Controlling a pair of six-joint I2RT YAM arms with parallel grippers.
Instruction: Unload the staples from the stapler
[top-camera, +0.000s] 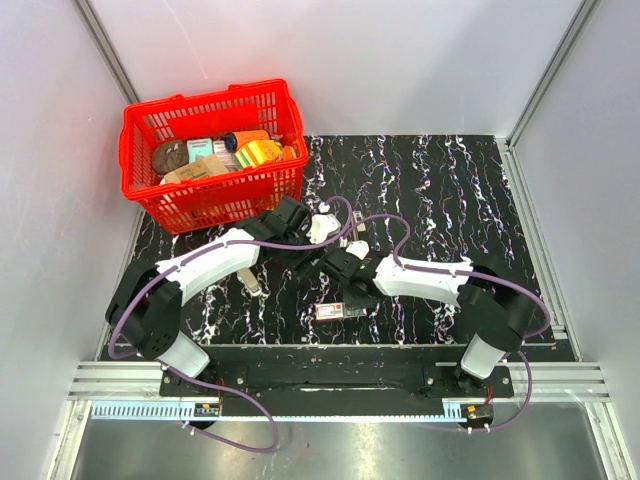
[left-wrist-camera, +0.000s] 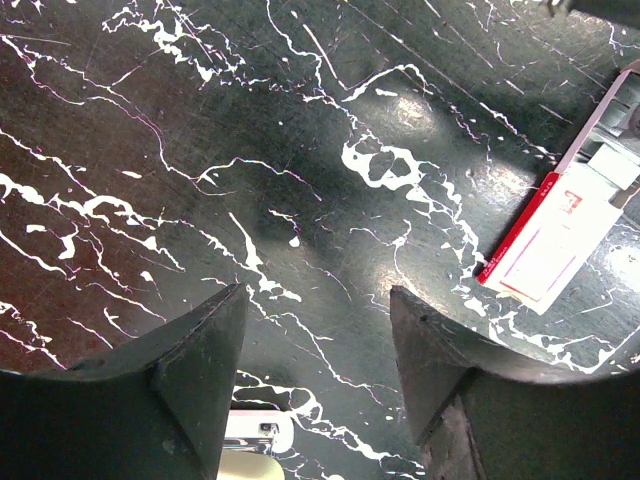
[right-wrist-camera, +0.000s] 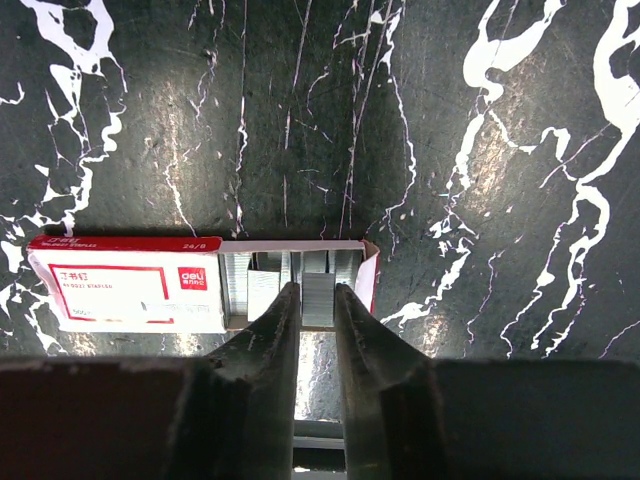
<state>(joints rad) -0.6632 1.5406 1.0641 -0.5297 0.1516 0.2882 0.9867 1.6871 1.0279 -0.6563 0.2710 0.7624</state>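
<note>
The right gripper (right-wrist-camera: 316, 292) is nearly closed astride a silvery strip of staples (right-wrist-camera: 318, 312) in the white-and-red cardboard staple box (right-wrist-camera: 125, 285), by the black marbled tabletop's (top-camera: 450, 200) near edge. I cannot tell whether it pinches the strip. Lifting could drag the light box or scatter staples. The left gripper (left-wrist-camera: 318, 300) hovers half-open and empty near the slim grey-beige stapler (top-camera: 249, 281), towards the near-left corner.

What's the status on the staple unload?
Left gripper open, empty, above mat. Right gripper pinching staple strip in box. Stapler on mat, not held. Nothing blocks it.
</note>
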